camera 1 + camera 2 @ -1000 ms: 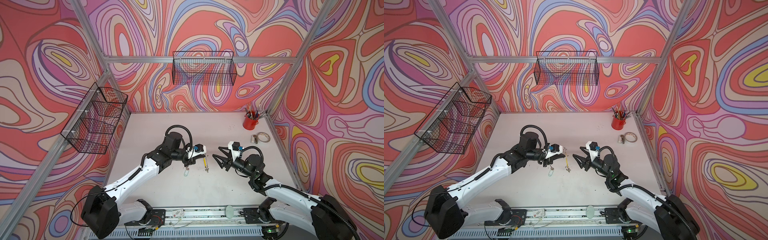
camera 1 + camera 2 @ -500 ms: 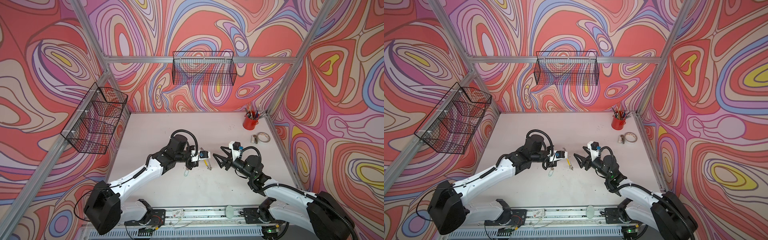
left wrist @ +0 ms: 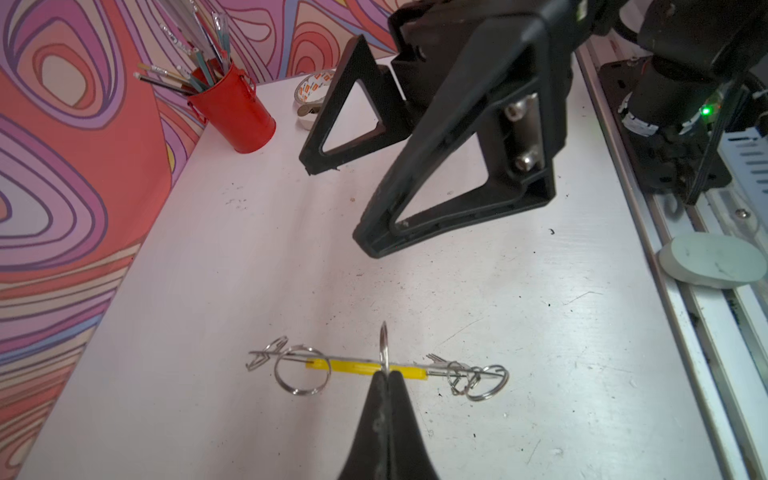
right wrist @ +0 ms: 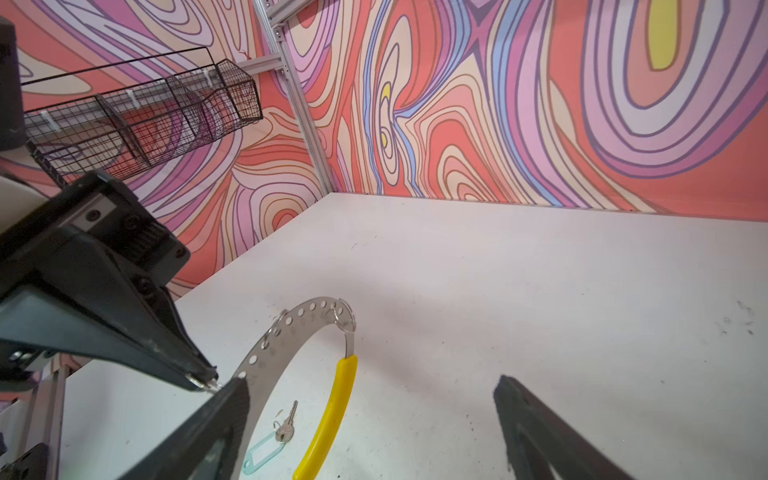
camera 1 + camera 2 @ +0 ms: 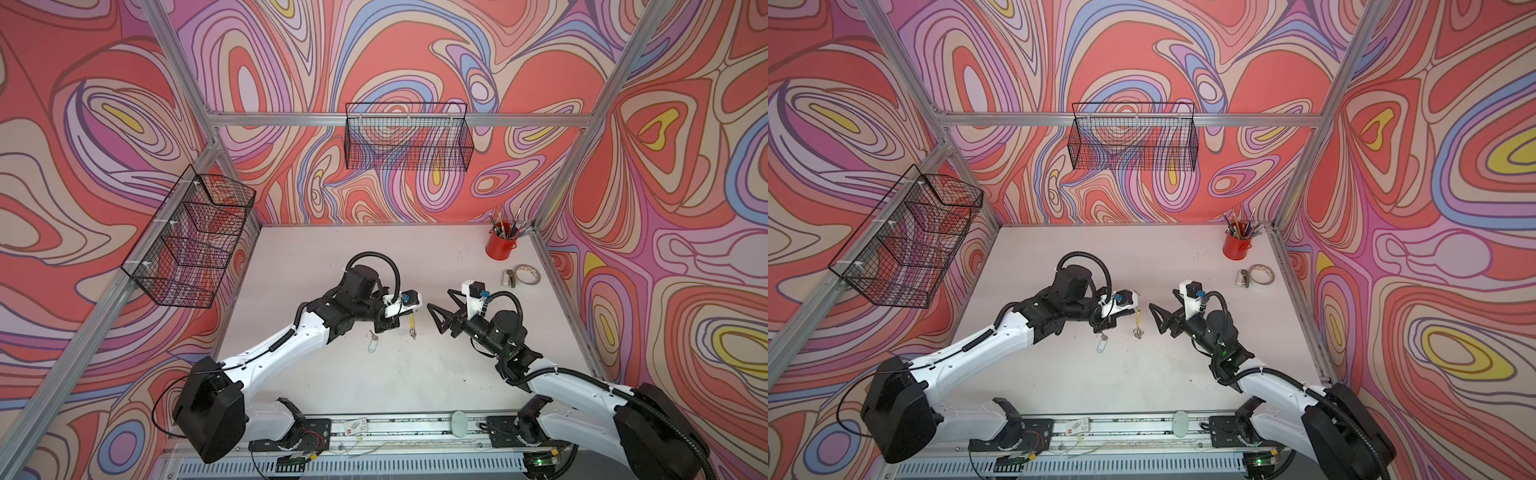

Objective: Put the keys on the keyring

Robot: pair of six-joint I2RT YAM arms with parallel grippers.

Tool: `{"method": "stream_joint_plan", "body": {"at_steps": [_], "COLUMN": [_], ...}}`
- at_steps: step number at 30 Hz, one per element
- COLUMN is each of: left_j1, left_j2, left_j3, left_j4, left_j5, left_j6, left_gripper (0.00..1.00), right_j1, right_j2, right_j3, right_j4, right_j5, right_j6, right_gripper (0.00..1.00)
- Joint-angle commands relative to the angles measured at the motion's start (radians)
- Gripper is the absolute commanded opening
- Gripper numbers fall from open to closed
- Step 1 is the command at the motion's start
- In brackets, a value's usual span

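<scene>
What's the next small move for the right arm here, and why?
Probably lower the right hand onto the tagged key and close. That hand is open and empty, the key lies loose on the table near the keyring, and the left hand is shut on the keyring, holding it upright on edge.

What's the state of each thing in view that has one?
keyring: upright, pinched at its rim.
left claw: shut on the keyring.
right claw: open, empty, facing the keyring.
tagged key: loose on the table, not on the keyring.
red cup: upright, holding pens.
tape roll: lying flat.
</scene>
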Motion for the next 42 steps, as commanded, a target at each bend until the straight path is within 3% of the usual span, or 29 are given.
{"method": "stream_joint_plan", "body": {"at_steps": [1,5,8,11,17,22,25,32,42], "left_j1": [-0.003,-0.002,-0.002,0.006,0.107,0.232,0.277,0.299,0.312], "left_j2": [-0.038,-0.070,-0.107,-0.170,-0.305,-0.414,-0.477,-0.550,-0.542], "left_j3": [0.027,0.028,0.024,-0.013,-0.060,-0.100,-0.130,-0.166,-0.181], "left_j4": [0.007,-0.005,-0.035,-0.014,-0.071,-0.213,-0.259,-0.318,-0.298], "left_j5": [-0.048,-0.144,-0.219,-0.287,-0.371,-0.389,-0.429,-0.523,-0.489], "left_j6": [-0.185,-0.341,-0.408,-0.500,-0.706,-0.779,-0.803,-0.815,-0.837], "left_gripper": [0.00,0.00,0.00,0.00,0.00,0.00,0.00,0.00,0.00], "right_j1": [-0.004,-0.005,0.015,0.028,0.192,0.327,0.356,0.400,0.413], "right_j2": [-0.022,-0.006,-0.023,-0.026,0.099,0.277,0.428,0.670,0.801], "right_j3": [-0.001,0.114,0.148,0.178,0.264,0.346,0.415,0.575,0.651], "right_j4": [-0.054,-0.281,-0.388,-0.476,-0.636,-0.649,-0.641,-0.621,-0.617], "right_j5": [0.124,0.169,0.336,0.341,0.417,0.377,0.274,0.166,0.120], "right_j6": [0.073,0.095,0.128,0.199,0.269,0.294,0.289,0.263,0.262], "right_gripper": [0.98,0.98,0.98,0.98,0.97,0.83,0.79,0.65,0.54]}}
